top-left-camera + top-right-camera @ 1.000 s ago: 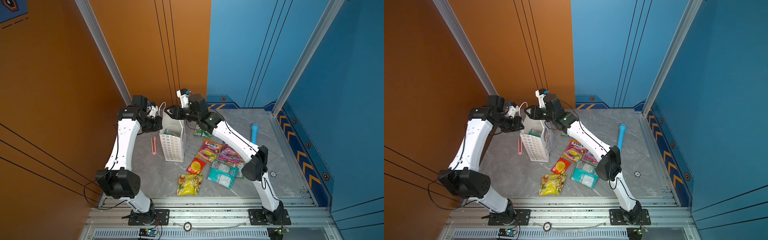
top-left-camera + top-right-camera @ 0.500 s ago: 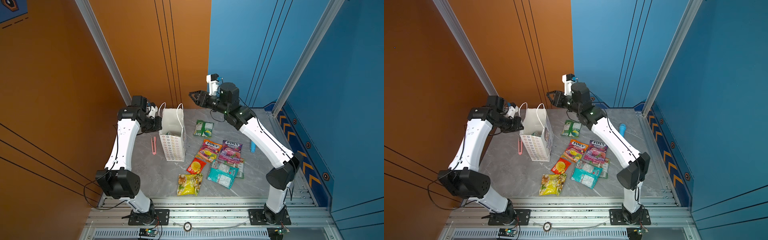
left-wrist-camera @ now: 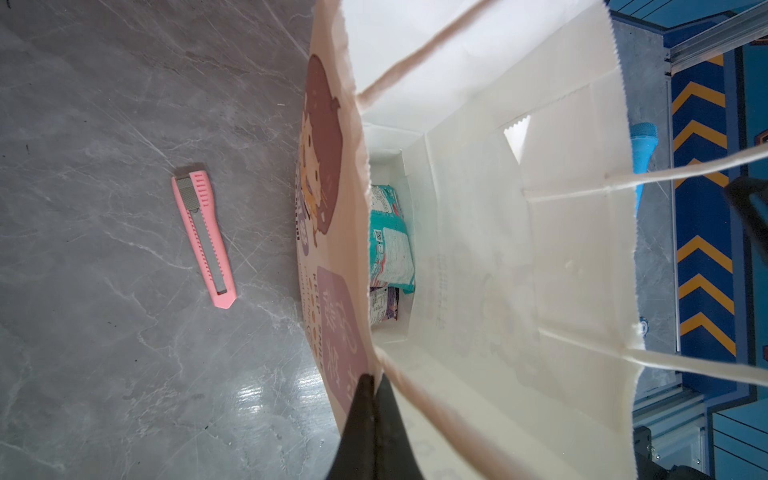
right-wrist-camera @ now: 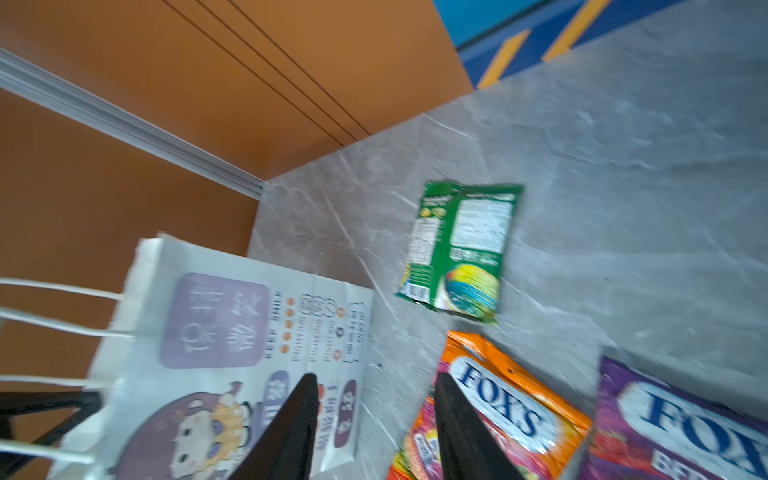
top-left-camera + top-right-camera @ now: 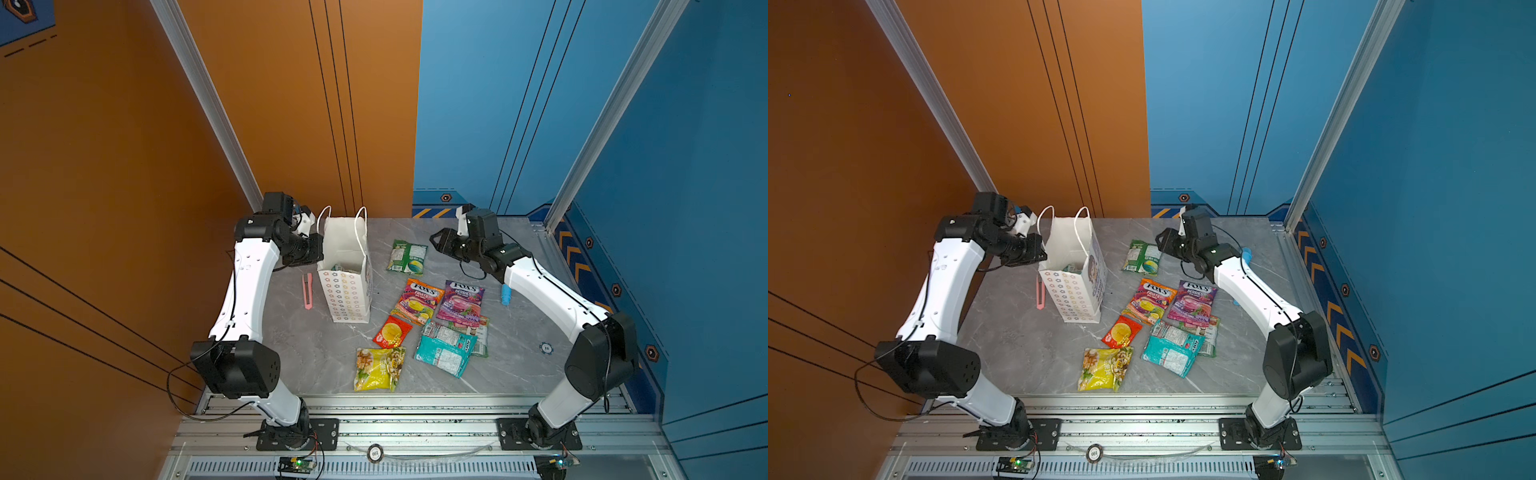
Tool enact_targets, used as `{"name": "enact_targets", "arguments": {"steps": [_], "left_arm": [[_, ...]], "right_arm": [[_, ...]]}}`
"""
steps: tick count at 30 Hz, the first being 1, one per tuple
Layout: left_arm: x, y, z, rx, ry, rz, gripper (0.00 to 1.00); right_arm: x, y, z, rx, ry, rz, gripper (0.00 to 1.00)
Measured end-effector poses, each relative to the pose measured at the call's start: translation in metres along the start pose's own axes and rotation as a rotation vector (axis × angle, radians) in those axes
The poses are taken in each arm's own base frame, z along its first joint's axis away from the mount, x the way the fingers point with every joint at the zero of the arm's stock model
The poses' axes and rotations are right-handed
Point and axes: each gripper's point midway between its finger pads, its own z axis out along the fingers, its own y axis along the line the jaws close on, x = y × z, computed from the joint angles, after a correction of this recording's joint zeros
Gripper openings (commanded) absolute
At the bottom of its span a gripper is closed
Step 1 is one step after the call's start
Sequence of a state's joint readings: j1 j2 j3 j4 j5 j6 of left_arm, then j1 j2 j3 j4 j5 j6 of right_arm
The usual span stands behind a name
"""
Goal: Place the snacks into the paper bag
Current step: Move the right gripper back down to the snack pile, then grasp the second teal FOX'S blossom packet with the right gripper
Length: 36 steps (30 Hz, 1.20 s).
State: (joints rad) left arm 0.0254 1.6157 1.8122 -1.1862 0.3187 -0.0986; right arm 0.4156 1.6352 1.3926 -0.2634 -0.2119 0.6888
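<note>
While the left claw (image 3: 371, 384) is pinched tight on the top edge of one printed wall of the paper bag (image 5: 345, 291), the bag stands upright with its mouth open at the back-left of the grey bench (image 5: 316, 353). In the left wrist view, a teal packet (image 3: 392, 245) and a purple packet (image 3: 384, 305) lie on the bag's bottom.

The right claw (image 4: 376, 376) has its jaws about half apart with nothing between them. It hangs over the bench just right of the green packet (image 5: 407, 257). The right wrist view is blurred.

Loose snacks lie flat on the bench right of the bag:
- orange FOX'S bag (image 5: 417, 300) beside purple FOX'S bag (image 5: 463, 301), edges touching
- small red packet (image 5: 392, 332) just below the orange one
- yellow packet (image 5: 378, 368) nearest the front edge
- teal bag (image 5: 444, 351) overlapping another packet under it, whose type I cannot tell

A pink utility knife (image 5: 307, 291) lies left of the bag, apart from it. A light blue cylinder (image 5: 505, 294) is mostly hidden behind the right arm.
</note>
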Motion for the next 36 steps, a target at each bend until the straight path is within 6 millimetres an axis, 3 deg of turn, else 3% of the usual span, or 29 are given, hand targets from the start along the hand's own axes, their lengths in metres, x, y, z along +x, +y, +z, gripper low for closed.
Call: {"name": "enact_targets", "arguments": {"steps": [6,10,13,19,24,30,36], "left_arm": [[0.001,0.000,-0.001,-0.001,0.000,-0.001,0.00],[0.002,0.000,-0.001,-0.001,0.000,0.000,0.00],[0.003,0.001,-0.001,-0.002,0.001,-0.003,0.00],[0.004,0.003,-0.001,-0.004,0.002,-0.006,0.00],[0.004,0.003,-0.003,-0.007,-0.002,-0.006,0.00],[0.006,0.003,-0.003,-0.008,-0.001,-0.006,0.00],[0.010,0.004,-0.005,-0.012,0.000,-0.007,0.00]], "right_arm": [[0.036,-0.072,-0.026,0.158,0.049,0.069,0.55],[0.060,-0.113,-0.050,0.229,0.062,0.131,0.74],[0.080,-0.132,-0.066,0.269,0.069,0.156,0.83],[0.103,-0.162,-0.081,0.314,0.076,0.217,0.74],[0.129,-0.168,-0.087,0.308,0.114,0.258,0.64],[0.170,-0.157,-0.100,0.270,0.168,0.293,0.58],[0.197,-0.141,-0.114,0.229,0.200,0.309,0.50]]}}
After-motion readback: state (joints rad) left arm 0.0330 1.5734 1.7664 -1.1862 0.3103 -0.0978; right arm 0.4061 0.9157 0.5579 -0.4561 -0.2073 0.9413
